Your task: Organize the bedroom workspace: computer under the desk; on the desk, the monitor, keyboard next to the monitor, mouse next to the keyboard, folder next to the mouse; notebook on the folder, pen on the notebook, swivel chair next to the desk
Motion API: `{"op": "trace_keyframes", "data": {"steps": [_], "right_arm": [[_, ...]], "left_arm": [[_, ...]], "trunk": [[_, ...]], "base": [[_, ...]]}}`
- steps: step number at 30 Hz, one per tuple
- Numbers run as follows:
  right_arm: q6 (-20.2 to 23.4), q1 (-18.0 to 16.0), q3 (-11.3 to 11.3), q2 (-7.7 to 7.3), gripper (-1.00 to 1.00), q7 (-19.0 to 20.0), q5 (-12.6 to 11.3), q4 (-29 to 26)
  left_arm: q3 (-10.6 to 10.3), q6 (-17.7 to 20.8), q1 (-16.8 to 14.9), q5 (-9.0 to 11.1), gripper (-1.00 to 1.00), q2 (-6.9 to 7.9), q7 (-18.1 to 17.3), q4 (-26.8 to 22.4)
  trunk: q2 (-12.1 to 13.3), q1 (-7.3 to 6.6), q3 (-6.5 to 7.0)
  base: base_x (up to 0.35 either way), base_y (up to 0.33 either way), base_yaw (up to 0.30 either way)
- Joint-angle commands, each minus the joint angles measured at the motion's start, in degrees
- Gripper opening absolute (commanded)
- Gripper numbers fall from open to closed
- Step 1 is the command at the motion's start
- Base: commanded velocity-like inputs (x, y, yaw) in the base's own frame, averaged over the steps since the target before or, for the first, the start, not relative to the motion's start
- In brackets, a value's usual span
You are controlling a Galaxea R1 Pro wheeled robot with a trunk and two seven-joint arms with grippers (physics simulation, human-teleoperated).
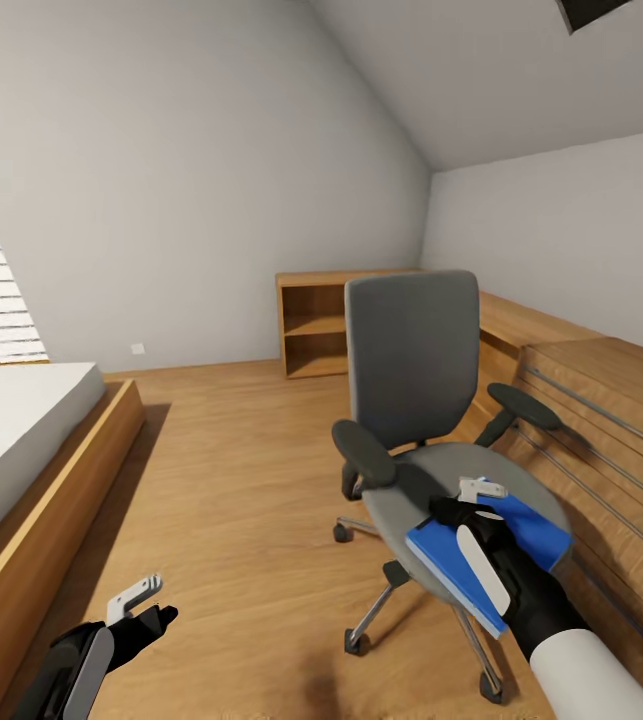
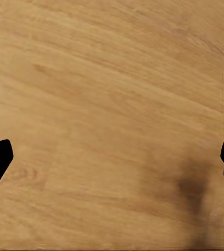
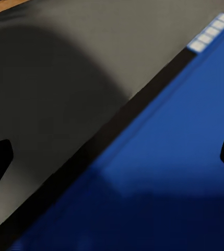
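**Right gripper over folder on chair seat**

My right gripper [image 1: 479, 500] hangs spread wide directly above the blue folder [image 1: 481, 560], which lies flat on the swivel chair [image 1: 416, 400] seat. My left gripper [image 1: 141, 605], also wide, hovers above the floor [image 2: 112, 104].

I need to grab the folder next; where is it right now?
The blue folder lies on the swivel chair's grey seat, low right in the head view, under the right claw.

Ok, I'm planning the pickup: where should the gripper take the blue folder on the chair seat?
Probably its front edge: the folder lies flat on the swivel chair seat and overhangs the rim toward the robot. The open right gripper, coming from the front, could close over that edge.
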Motion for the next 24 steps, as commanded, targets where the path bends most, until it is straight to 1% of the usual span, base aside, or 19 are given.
{"op": "trace_keyframes", "data": {"steps": [1, 4, 8, 22, 24], "right_arm": [[0.1, 0.0, 0.3, -0.08, 1.00, -0.6, -0.7, -0.1], [0.1, 0.0, 0.3, -0.08, 1.00, -0.6, -0.7, -0.1], [0.1, 0.0, 0.3, -0.08, 1.00, -0.6, -0.7, -0.1], [0.1, 0.0, 0.3, -0.08, 1.00, -0.6, -0.7, -0.1], [0.1, 0.0, 0.3, -0.08, 1.00, -0.6, -0.7, -0.1]], "left_arm": [[0.0, 0.3, 0.0, 0.6, 1.00, 0.01, 0.4, -0.1], [0.0, 0.4, 0.0, 0.6, 1.00, 0.02, 0.4, -0.1], [0.0, 0.4, 0.0, 0.6, 1.00, 0.02, 0.4, -0.1], [0.0, 0.5, 0.0, 0.7, 1.00, 0.02, 0.4, -0.1], [0.0, 0.5, 0.0, 0.7, 1.00, 0.02, 0.4, -0.1]], "trunk": [[0.0, -0.03, -0.06], [0.0, -0.03, -0.06], [0.0, -0.03, -0.06], [0.0, -0.03, -0.06], [0.8, -0.47, 0.30]], "base": [[-0.244, 0.000, 0.000], [-0.198, 0.000, 0.000], [-0.071, 0.000, 0.000], [-0.007, 0.000, 0.000], [0.000, 0.000, 0.000]]}}
